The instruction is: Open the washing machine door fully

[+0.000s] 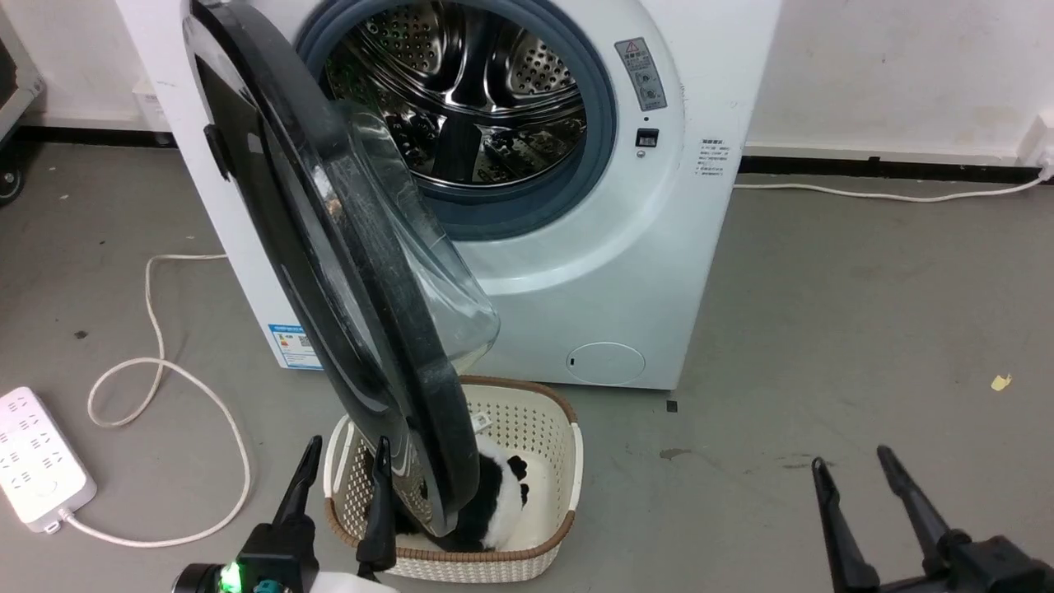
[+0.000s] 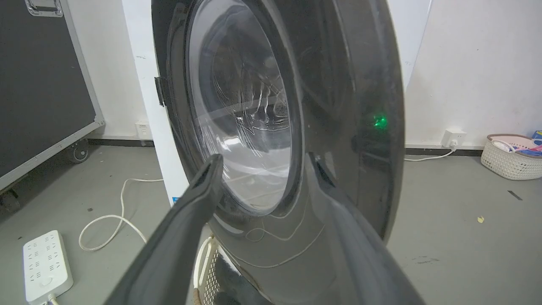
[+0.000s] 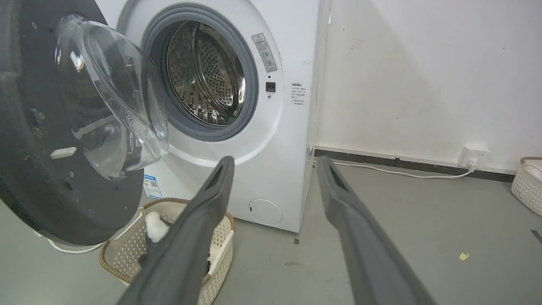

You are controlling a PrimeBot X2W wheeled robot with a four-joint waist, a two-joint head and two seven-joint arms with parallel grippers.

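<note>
The white washing machine (image 1: 626,272) stands against the wall, its steel drum (image 1: 478,91) showing. The black washing machine door (image 1: 387,329) hangs on its left hinge, swung out about square to the front, its clear glass bowl (image 1: 436,272) facing right. My left gripper (image 1: 347,449) is open at the door's lower edge, on its glossy outer side. In the left wrist view the open left gripper (image 2: 264,163) points at that outer face (image 2: 330,84); contact cannot be told. My right gripper (image 1: 850,458) is open, low at the right, apart from the door. Its own view shows the right gripper (image 3: 275,163) facing the machine (image 3: 275,161).
A cream basket (image 1: 527,428) with a black-and-white plush toy (image 1: 498,494) sits on the floor under the door. A white power strip (image 1: 37,461) and its looped cable (image 1: 165,371) lie left. A black wheeled case (image 2: 38,84) stands far left, and a second basket (image 2: 510,156) far right.
</note>
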